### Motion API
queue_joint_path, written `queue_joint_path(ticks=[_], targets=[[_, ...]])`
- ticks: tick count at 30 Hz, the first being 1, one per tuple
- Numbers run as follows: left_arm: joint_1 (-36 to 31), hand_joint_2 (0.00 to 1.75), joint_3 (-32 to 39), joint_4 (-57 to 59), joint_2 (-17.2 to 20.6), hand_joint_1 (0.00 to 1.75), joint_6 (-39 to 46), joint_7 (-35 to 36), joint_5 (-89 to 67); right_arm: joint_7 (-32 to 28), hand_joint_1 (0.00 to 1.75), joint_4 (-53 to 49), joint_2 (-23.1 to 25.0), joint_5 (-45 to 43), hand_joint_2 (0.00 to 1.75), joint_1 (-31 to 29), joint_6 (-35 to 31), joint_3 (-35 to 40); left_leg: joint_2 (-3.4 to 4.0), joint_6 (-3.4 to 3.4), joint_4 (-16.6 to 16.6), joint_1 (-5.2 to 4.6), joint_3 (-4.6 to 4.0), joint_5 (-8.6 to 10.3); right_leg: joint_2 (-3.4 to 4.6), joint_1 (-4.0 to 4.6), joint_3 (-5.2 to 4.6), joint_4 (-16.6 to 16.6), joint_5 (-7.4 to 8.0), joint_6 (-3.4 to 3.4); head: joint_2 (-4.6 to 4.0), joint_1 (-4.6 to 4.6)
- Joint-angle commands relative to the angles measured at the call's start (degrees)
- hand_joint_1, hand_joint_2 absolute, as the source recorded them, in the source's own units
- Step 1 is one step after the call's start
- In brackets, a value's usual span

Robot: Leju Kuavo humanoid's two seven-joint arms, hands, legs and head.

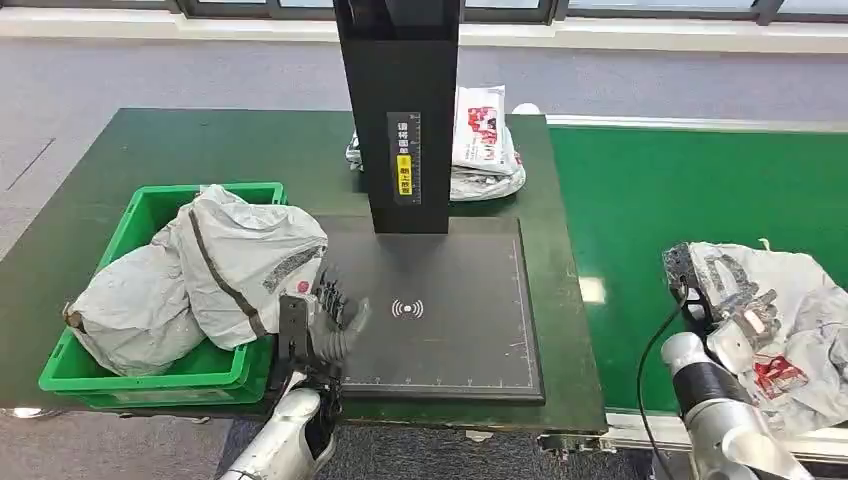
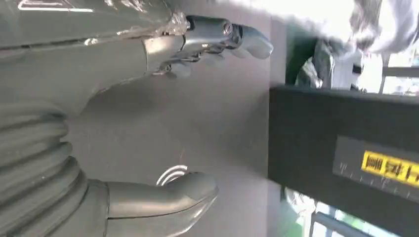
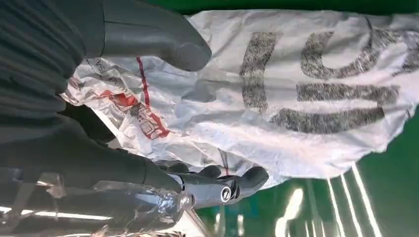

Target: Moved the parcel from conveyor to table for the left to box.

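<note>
A crumpled white and grey parcel (image 1: 790, 300) with dark lettering and a red-printed label lies on the green conveyor (image 1: 640, 190) at the right. My right hand (image 1: 722, 292) lies over its near left end. In the right wrist view the thumb (image 3: 163, 44) is on one side of the parcel (image 3: 306, 94) and the fingers (image 3: 232, 182) reach along its other edge, spread wide. My left hand (image 1: 325, 322) hovers with fingers apart over the left edge of the black scanner pad (image 1: 450, 300), holding nothing; its thumb (image 2: 168, 195) and fingers (image 2: 222, 37) stand apart.
A green bin (image 1: 150, 375) at the table's left holds bulky grey parcels (image 1: 230, 260). A black post (image 1: 400, 110) with a yellow label rises behind the pad. More parcels (image 1: 485, 145) lie behind the post. The dark green table (image 1: 120, 170) ends near my body.
</note>
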Motion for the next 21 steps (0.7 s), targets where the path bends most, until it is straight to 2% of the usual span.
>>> queue_joint_path(ticks=[1,3,10,11,15,19,20,21], targets=[[0.78,1.75,4.27,-1.17,1.25,0.0,0.06,0.55,-0.11,-1.34,0.0,4.61,-0.54,-1.26,1.75,-2.23,4.14,2.39,0.1,-0.02,-0.06,-0.01,0.09,-0.02,0.1,-0.01,0.04,-0.03,0.01,-0.04,0.0,0.0],[1.48,1.75,5.22,-2.19,1.33,0.0,0.17,0.73,-0.34,-2.38,0.0,3.79,-0.52,-1.12,1.75,-0.9,7.38,2.52,0.11,-0.02,-0.05,0.02,0.1,-0.04,0.1,0.03,0.07,-0.06,0.01,-0.04,0.0,0.0],[2.13,1.75,5.69,-2.98,1.37,0.0,-0.01,0.82,-0.52,-3.03,0.0,3.09,-0.98,-1.54,1.75,0.31,7.23,2.01,0.06,-0.02,-0.09,0.05,0.15,-0.03,0.06,0.06,0.11,-0.12,-0.01,-0.01,0.0,0.0],[2.26,1.75,5.97,-3.06,1.28,0.0,0.08,1.0,-0.58,-1.62,0.0,2.73,-1.3,-0.94,1.75,0.61,6.32,2.09,0.11,-0.02,-0.13,0.08,0.2,-0.04,0.1,0.09,0.17,-0.18,0.0,-0.02,0.0,0.0],[3.24,1.75,6.64,-4.11,1.39,0.0,-0.05,1.03,-0.51,-3.6,0.0,1.57,-1.33,-2.26,1.75,3.32,5.76,0.6,0.05,-0.02,-0.13,0.06,0.2,-0.03,0.06,0.07,0.19,-0.18,-0.02,-0.01,0.0,0.0],[3.25,1.75,6.66,-4.13,1.41,0.0,-0.06,1.03,-0.51,-3.68,0.0,1.54,-1.35,-2.29,1.75,3.5,5.64,0.56,0.07,-0.02,-0.09,0.03,0.14,-0.03,0.07,0.03,0.11,-0.1,-0.03,-0.01,0.0,0.0],[4.04,1.75,7.59,-5.31,1.36,0.0,1.39,0.35,-0.3,-7.56,0.0,-2.27,0.21,-4.27,1.75,6.06,-0.06,-1.05,0.13,-0.03,-0.13,0.06,0.2,-0.04,0.12,0.06,0.16,-0.17,0.0,-0.02,0.0,0.0],[4.47,1.75,7.61,-5.88,1.69,0.0,1.18,0.39,-0.32,-7.44,0.0,-2.8,0.76,-4.21,1.75,6.88,-0.6,-1.01,0.08,-0.02,-0.06,0.04,0.1,-0.03,0.07,0.04,0.07,-0.08,-0.02,-0.01,0.0,0.0]])
